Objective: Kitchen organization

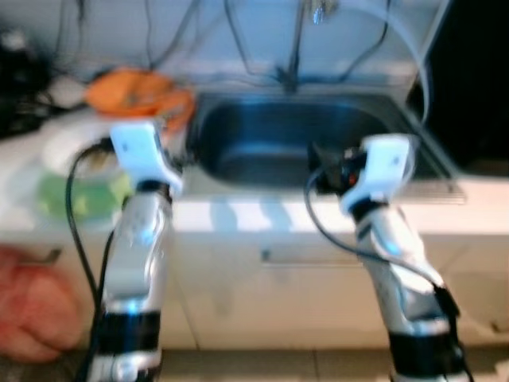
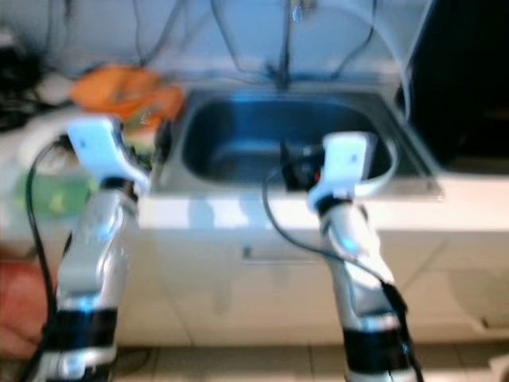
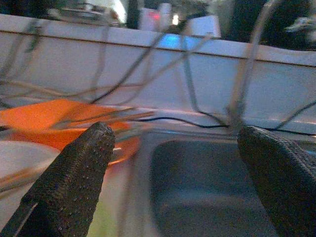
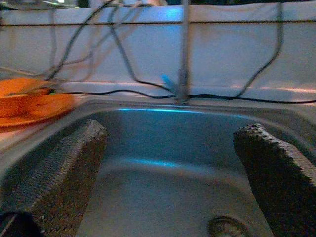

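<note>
Orange dishes point(image 1: 137, 94) sit stacked on the counter just left of the steel sink point(image 1: 294, 143).

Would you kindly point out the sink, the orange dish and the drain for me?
sink point(image 1: 238, 155), left eye view, on the bare left basin wall.
orange dish point(image 1: 135, 91), left eye view, on its middle.
drain point(image 4: 228, 227), right wrist view, on the round fitting.

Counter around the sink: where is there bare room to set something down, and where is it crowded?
The sink basin looks bare down to its drain. The counter strip along its front edge is also free. Left of the sink it is crowded: orange dishes, a white plate and something green. Both grippers, left and right, are open.
</note>
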Available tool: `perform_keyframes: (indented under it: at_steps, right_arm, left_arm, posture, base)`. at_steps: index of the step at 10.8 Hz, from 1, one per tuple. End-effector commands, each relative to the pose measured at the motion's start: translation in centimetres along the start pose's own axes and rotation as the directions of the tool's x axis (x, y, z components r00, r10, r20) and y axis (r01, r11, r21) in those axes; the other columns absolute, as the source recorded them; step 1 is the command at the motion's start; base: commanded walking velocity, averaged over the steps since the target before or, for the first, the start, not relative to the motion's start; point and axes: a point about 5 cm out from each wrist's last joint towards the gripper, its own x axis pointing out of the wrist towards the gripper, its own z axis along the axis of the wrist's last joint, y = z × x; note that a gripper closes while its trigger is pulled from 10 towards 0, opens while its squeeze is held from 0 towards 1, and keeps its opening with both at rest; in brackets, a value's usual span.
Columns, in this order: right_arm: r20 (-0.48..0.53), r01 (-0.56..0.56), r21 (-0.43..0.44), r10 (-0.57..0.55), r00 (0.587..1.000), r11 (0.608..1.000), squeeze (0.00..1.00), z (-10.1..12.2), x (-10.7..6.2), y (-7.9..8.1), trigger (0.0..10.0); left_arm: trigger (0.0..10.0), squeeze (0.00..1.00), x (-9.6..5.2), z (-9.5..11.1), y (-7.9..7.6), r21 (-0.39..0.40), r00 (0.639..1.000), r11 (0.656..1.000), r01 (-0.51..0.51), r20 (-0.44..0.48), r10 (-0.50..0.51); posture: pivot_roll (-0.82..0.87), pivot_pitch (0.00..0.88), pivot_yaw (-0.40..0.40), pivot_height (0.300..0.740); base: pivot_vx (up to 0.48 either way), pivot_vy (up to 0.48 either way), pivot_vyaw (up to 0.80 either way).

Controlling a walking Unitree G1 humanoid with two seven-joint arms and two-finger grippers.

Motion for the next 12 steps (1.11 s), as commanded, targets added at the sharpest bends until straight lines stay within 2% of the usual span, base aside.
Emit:
perform_keyframes:
  at_steps: [1, 4, 7, 9, 12]
  right_arm:
    - [0.002, 0.024, 0.004, -0.024, 1.000, 1.000, 0.00, 0.15, -0.32, -0.94, 10.0]
    - [0.005, 0.020, 0.015, -0.020, 1.000, 1.000, 0.00, 0.18, -0.43, -0.85, 10.0]
    - [0.035, -0.024, 0.026, 0.023, 0.999, 0.999, 0.00, 0.63, -0.70, -0.41, 10.0]
    - [0.035, -0.021, 0.023, 0.020, 0.999, 1.000, 0.00, 0.64, -0.66, -0.36, 10.0]
    - [0.036, -0.005, 0.041, 0.004, 0.999, 0.999, 0.00, 0.61, -0.56, -0.42, 10.0]
  left_arm:
    - [10.0, 0.00, 0.07, 0.25, -1.06, -0.008, 0.999, 0.999, 0.032, 0.008, -0.032]
    - [10.0, 0.00, -0.02, 0.28, -1.28, 0.008, 0.999, 0.999, 0.033, 0.011, -0.033]
    - [10.0, 0.00, 0.00, 0.31, -0.87, 0.063, 1.000, 0.998, -0.024, 0.021, 0.023]
    - [10.0, 0.00, 0.05, 0.33, -0.89, 0.064, 1.000, 0.998, -0.022, 0.022, 0.020]
    - [10.0, 0.00, 0.22, 0.07, -1.10, 0.072, 1.000, 0.997, -0.008, 0.004, 0.007]
  posture:
    - [0.11, 0.000, 0.005, 0.740]
    - [0.10, 0.000, 0.009, 0.740]
    - [0.10, 0.000, 0.008, 0.740]
    - [0.10, 0.000, 0.010, 0.740]
    - [0.10, 0.000, 0.014, 0.740]
  base:
    - [0.416, 0.000, 0.00]
    - [0.111, 0.000, 0.00]
    - [0.000, 0.000, 0.00]
    - [0.000, 0.000, 0.80]
    - [0.000, 0.000, 0.00]
